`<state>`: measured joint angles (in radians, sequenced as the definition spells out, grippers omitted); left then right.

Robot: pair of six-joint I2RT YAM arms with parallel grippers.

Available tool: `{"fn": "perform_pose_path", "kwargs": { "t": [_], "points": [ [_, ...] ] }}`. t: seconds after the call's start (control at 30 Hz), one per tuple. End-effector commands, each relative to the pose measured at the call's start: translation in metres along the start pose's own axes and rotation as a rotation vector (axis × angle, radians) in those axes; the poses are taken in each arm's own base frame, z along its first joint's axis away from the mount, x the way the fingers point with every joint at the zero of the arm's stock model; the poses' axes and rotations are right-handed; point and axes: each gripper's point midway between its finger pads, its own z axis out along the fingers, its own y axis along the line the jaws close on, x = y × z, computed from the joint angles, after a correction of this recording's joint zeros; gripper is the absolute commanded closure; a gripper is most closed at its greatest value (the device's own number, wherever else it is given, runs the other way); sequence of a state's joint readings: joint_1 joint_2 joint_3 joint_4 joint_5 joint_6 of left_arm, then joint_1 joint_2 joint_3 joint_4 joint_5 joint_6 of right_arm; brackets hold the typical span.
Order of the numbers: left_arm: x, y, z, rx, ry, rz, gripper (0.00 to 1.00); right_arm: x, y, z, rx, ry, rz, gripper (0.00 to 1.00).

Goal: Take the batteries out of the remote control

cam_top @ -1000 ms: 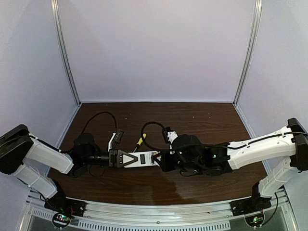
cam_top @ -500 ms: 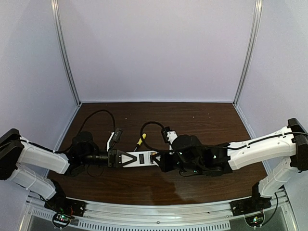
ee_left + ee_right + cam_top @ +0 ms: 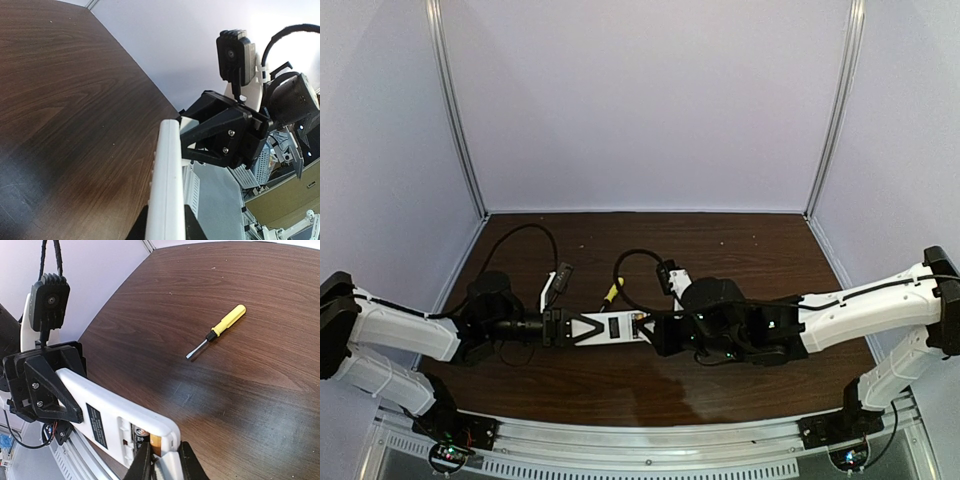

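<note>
I'm at the cover-removal step. My left gripper (image 3: 582, 328) is clamped on one end of the remote control (image 3: 107, 412) and holds it off the table (image 3: 250, 290) with its white back up. In the overhead view the remote sits low in the middle of the frame, bridging my two arms.

My right gripper (image 3: 162, 462) is at the other end, at the bottom edge of the right wrist view, with its fingers pressed close together over the open battery bay. An orange battery (image 3: 155, 441) shows right at the tips. I think I have the white battery cover pinched, though too little of it shows to be sure. A second cell (image 3: 139, 432) seems to lie beside the orange one in the bay.

The next move, as I judge it, is to draw the loose cover away from the remote against a firm left-hand hold.

The dark label (image 3: 96, 426) on the back carries pale print too small to read, and I can make out no brand. The screwdriver (image 3: 217, 330) lies apart at the upper right.
</note>
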<state>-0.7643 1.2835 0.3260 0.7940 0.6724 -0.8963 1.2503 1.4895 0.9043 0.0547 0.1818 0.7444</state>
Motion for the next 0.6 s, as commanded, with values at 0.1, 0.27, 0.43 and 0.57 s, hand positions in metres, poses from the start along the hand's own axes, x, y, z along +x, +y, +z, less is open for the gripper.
{"fn": "perform_pose_path", "kwargs": {
  "t": [0.1, 0.27, 0.43, 0.57],
  "points": [
    [-0.0211, 0.0369, -0.0109, -0.177, -0.112, -0.016, 1.0, 0.024, -0.064, -0.0101, 0.246, 0.066, -0.089, 0.77],
    [-0.0214, 0.0388, -0.0112, -0.188, -0.114, -0.014, 1.0, 0.0223, -0.0666, -0.0126, 0.256, 0.065, -0.091, 0.7],
    [-0.0222, 0.0397, -0.0114, -0.196, -0.116, -0.013, 1.0, 0.0218, -0.07, -0.0129, 0.263, 0.063, -0.089, 0.69],
    [-0.0221, 0.0402, -0.0116, -0.199, -0.116, -0.01, 1.0, 0.0219, -0.0714, -0.0123, 0.268, 0.062, -0.09, 0.69]
  ]
}}
